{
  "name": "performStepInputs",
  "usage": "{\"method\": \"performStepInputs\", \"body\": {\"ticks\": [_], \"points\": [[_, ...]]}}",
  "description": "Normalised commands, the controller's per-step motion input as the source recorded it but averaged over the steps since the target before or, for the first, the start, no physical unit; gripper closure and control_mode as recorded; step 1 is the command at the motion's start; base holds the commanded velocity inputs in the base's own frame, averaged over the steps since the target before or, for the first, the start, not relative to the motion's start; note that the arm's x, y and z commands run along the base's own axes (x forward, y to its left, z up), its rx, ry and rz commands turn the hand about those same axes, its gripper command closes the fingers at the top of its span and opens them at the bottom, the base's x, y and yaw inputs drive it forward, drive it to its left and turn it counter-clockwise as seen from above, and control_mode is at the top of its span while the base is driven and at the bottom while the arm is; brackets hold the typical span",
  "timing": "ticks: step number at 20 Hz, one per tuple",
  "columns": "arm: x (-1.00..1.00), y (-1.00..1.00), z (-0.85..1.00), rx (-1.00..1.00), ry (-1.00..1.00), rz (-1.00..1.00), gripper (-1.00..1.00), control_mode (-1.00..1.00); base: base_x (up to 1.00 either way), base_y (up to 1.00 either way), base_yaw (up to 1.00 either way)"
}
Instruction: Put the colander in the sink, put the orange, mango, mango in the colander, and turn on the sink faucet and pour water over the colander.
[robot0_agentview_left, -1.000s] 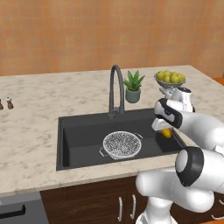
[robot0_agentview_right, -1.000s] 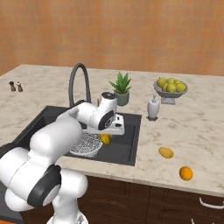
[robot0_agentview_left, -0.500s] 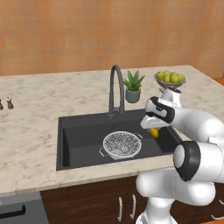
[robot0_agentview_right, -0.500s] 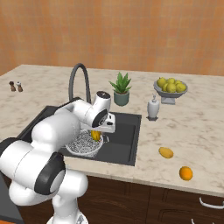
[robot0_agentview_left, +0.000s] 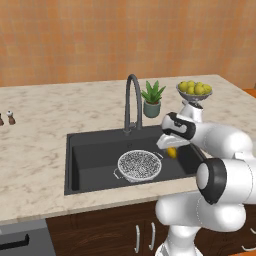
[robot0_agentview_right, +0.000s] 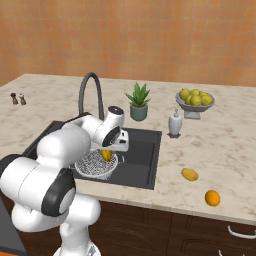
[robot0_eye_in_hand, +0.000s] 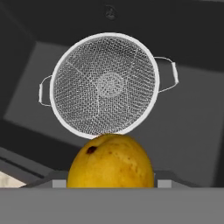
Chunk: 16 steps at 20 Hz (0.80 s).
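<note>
while the end effector (robot0_agentview_left: 171, 151) holds one mango (robot0_eye_in_hand: 110, 161) over the sink (robot0_agentview_left: 90, 150), just at 6 o'clock of the empty colander (robot0_eye_in_hand: 104, 83) in the hand view, it looks like the fruit step, so next it should slide over the colander and let go.

potted plant (robot0_agentview_left: 152, 98), fruit bowl (robot0_agentview_left: 194, 92), soap dispenser (robot0_agentview_right: 174, 123), shakers (robot0_agentview_right: 18, 98)
</note>
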Motion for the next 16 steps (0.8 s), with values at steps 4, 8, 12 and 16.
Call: {"method": "performStepInputs", "body": {"ticks": [4,8,12,16], "points": [[-0.04,0.0,-0.19,0.0,-0.13,0.2,1.0,-1.0,0.0,0.0,0.0],[0.0,0.03,-0.03,0.0,-0.07,0.16,1.0,-1.0,0.0,0.0,0.0],[0.0,0.16,-0.01,0.0,-0.1,0.13,1.0,-1.0,0.0,0.0,0.0],[0.0,0.2,-0.07,0.0,-0.18,0.14,1.0,-1.0,0.0,0.0,0.0]]}}
